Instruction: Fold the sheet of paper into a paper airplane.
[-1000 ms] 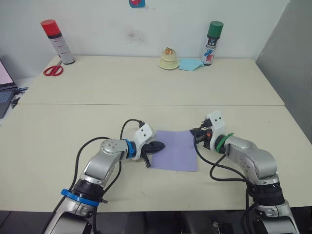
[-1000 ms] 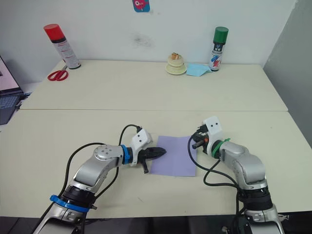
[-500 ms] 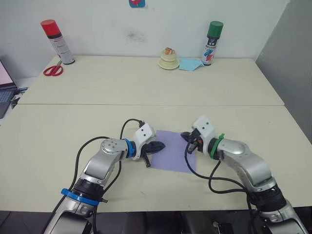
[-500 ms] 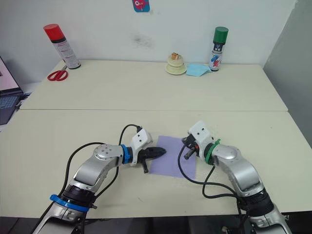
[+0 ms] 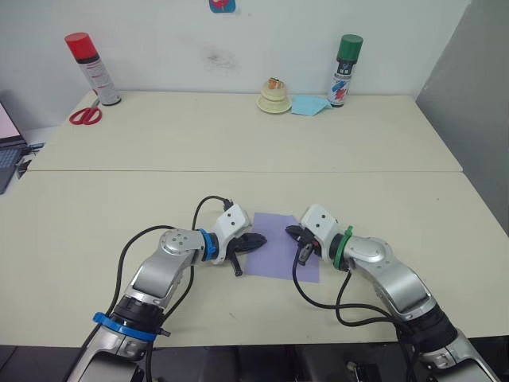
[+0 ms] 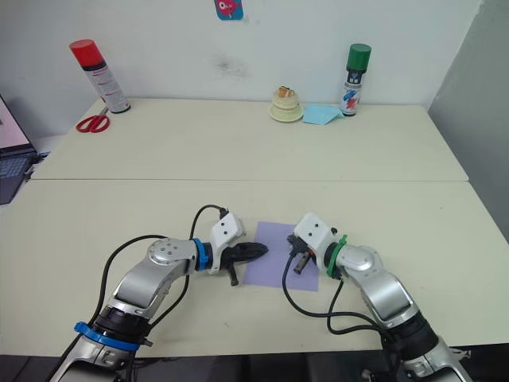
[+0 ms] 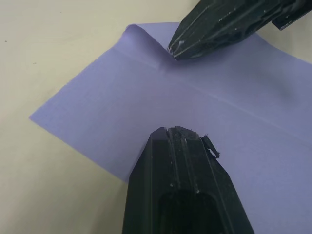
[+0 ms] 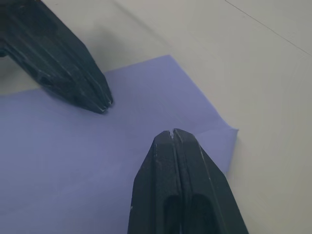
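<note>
The lavender sheet of paper (image 5: 274, 259) lies flat on the near table between my two arms, with a straight centre crease (image 7: 229, 100). One far corner (image 8: 222, 134) is turned over onto the sheet. My left gripper (image 5: 264, 239) is shut, its tip resting over the sheet's left part. My right gripper (image 5: 290, 231) is also shut, its tip over the sheet's far right part beside the turned corner. The two tips point at each other, a short gap apart. In the left wrist view the right gripper's fingertips (image 7: 176, 48) touch down near the crease. No paper airplane shape is formed.
At the far table's back stand a red spray can (image 5: 91, 68), red scissors (image 5: 84, 116), a cream round object (image 5: 273, 97), a light blue paper (image 5: 310, 105) and a green-capped spray can (image 5: 344, 70). A laptop (image 5: 6, 155) sits at the left edge.
My right gripper has swung left from the sheet's right edge onto the sheet, close to the left gripper's tip. The left gripper has hardly moved.
</note>
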